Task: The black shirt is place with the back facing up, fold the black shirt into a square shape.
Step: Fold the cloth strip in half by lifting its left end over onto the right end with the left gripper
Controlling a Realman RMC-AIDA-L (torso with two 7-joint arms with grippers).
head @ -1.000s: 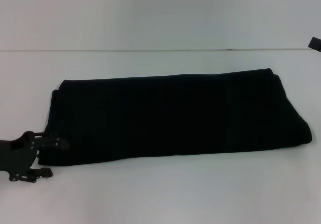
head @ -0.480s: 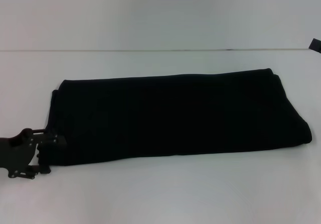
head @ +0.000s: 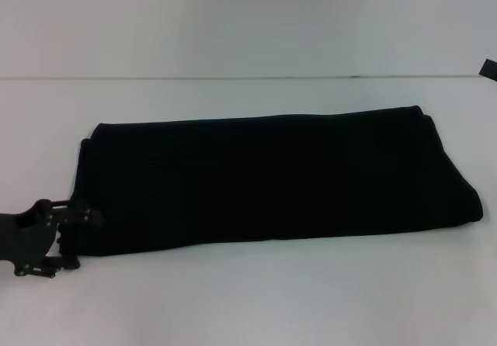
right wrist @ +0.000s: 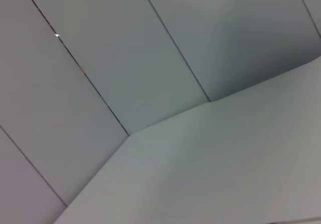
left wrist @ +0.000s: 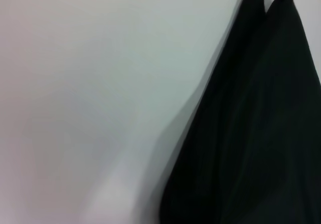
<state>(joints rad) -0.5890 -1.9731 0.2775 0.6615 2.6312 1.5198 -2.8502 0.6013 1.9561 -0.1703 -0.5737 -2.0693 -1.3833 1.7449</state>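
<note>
The left gripper [head: 71, 239] straddles the black shirt [head: 272, 179] at its near-left corner, fingers spread, unclamped — pinch next, then fold across.

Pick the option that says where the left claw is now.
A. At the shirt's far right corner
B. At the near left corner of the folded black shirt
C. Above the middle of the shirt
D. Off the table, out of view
B: in the head view the left claw sits at the near left corner of the black shirt, which lies as a long folded band on the white table.
</note>
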